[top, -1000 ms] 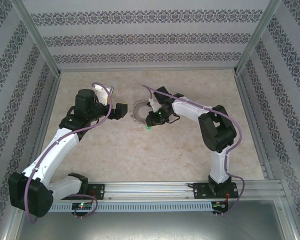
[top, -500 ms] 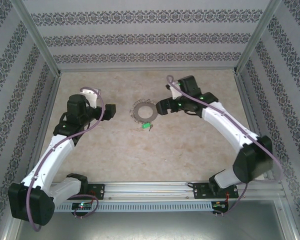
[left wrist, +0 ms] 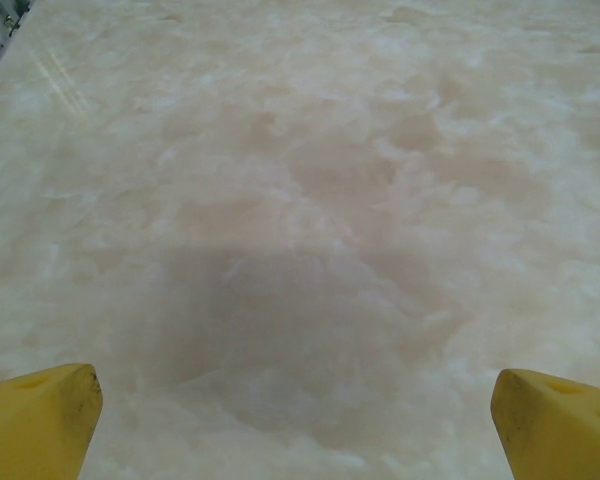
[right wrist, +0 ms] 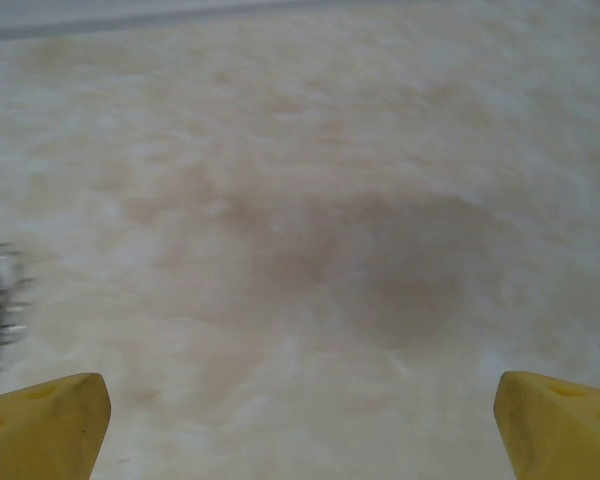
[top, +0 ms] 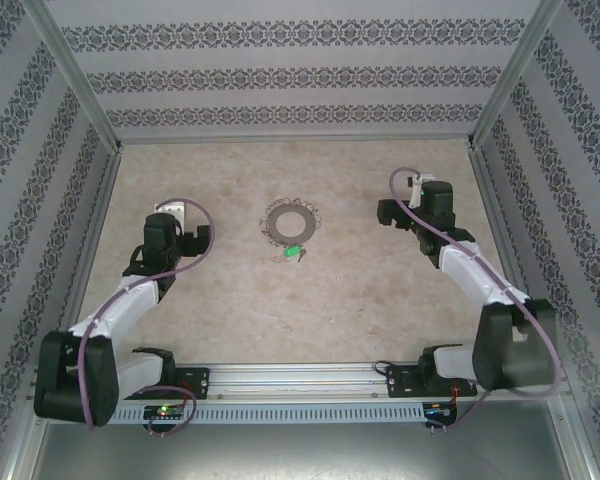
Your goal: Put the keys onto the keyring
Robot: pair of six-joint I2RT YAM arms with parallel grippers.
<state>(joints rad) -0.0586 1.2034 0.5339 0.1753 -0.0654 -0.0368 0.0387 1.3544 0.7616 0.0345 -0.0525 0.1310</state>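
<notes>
I am holding my left jaws and my right jaws spread wide, each gripping nothing, with yellow fingertips (left wrist: 40, 420) hanging over the pale marbled worktop (top: 380, 300). The keyring (top: 290, 222) is lying flat between my two arms, well apart from both, and the green-headed key (top: 293, 251) is resting just beside its nearer edge (touching or not, I cannot tell).

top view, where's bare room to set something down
Widest bare patch: table between green key and near rail. Also free: either side of the keyring, out to the left gripper and right gripper. Crowded only at key and ring.
</notes>
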